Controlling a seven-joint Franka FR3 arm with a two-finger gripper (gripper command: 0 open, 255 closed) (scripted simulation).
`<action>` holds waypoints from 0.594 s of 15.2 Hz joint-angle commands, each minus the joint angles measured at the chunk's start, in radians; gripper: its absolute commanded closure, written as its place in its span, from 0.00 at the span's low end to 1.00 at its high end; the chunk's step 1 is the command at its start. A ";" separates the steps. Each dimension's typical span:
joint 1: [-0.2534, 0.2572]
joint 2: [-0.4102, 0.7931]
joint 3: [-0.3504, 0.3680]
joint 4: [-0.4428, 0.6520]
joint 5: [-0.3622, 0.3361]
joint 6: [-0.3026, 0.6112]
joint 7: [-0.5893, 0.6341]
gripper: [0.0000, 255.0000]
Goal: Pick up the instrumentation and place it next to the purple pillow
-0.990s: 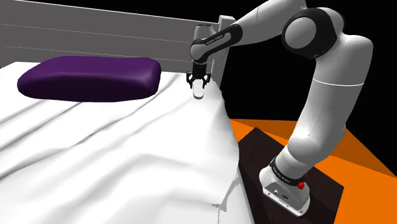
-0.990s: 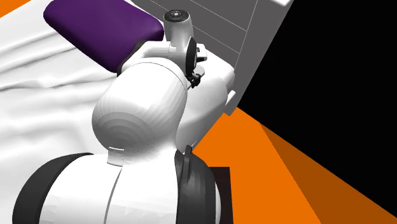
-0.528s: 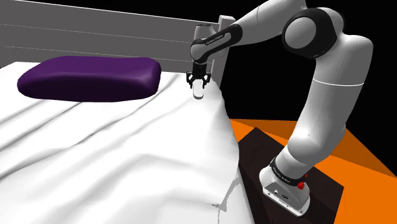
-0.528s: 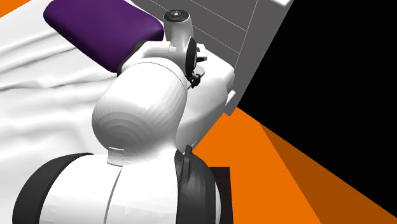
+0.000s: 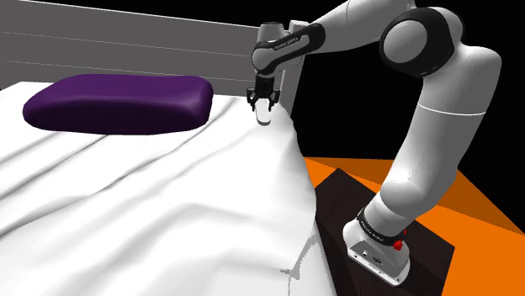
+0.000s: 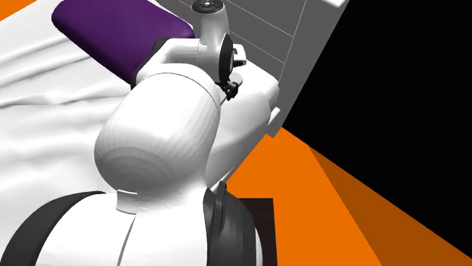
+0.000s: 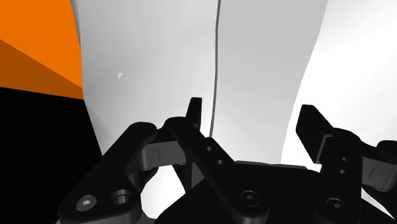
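The purple pillow (image 5: 118, 103) lies at the head of a white bed (image 5: 168, 202); it also shows at the second exterior view's top left (image 6: 121, 34). My black gripper (image 5: 263, 109) points down just above the bed's far corner, to the right of the pillow and a short gap from it. A small pale thing (image 5: 264, 120) sits at the fingertips; it is the instrumentation. In the wrist view the gripper (image 7: 251, 114) is partly open, its fingers standing apart over pale grey and white surfaces, clasping the instrumentation.
A grey panelled headboard (image 5: 126, 50) runs behind the pillow. The sheet drops steeply at the bed's edge toward the dark stand (image 5: 336, 210) and orange floor (image 6: 325, 196). A black area lies beyond the headboard's end. My own arm (image 6: 166, 143) blocks much of the second exterior view.
The hand has risen slightly above the bed corner. The pillow and sheet have not moved.
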 commanded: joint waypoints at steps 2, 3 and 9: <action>-0.001 -0.017 0.000 0.020 0.002 -0.037 -0.003 1.00; -0.001 -0.023 0.000 0.026 0.002 -0.049 -0.004 1.00; -0.002 -0.051 0.001 0.071 0.005 -0.121 -0.007 1.00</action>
